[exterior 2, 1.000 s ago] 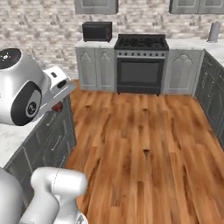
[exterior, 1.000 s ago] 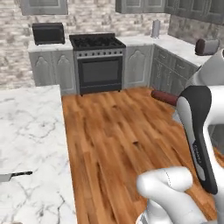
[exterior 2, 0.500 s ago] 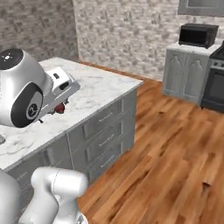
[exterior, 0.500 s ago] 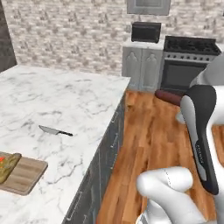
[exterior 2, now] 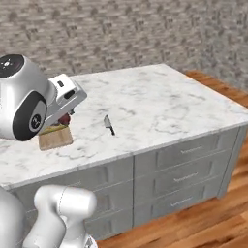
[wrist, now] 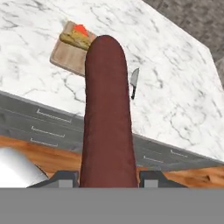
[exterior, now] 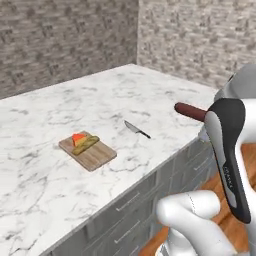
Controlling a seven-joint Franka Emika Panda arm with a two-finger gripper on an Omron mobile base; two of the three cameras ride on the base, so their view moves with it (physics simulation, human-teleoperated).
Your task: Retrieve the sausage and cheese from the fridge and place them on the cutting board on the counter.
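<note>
Jaws around smooth cylindrical sausage [wrist: 107,118]

A dark red sausage [wrist: 107,113] runs up mid-frame, while the cheese [exterior: 78,138] wedge lies on the board [exterior: 95,156] at left of the desk [exterior: 100,105].

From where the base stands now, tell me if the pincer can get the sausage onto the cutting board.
Probably yes: the sausage is in the gripper just past the counter's edge, with bare marble between it and the cutting board.

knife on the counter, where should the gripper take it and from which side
By the dark handle, from straight above. The knife lies flat on the counter, blade toward the cutting board, so only a top-down pinch across the narrow handle looks workable. The gripper would first have to set down its sausage.
</note>
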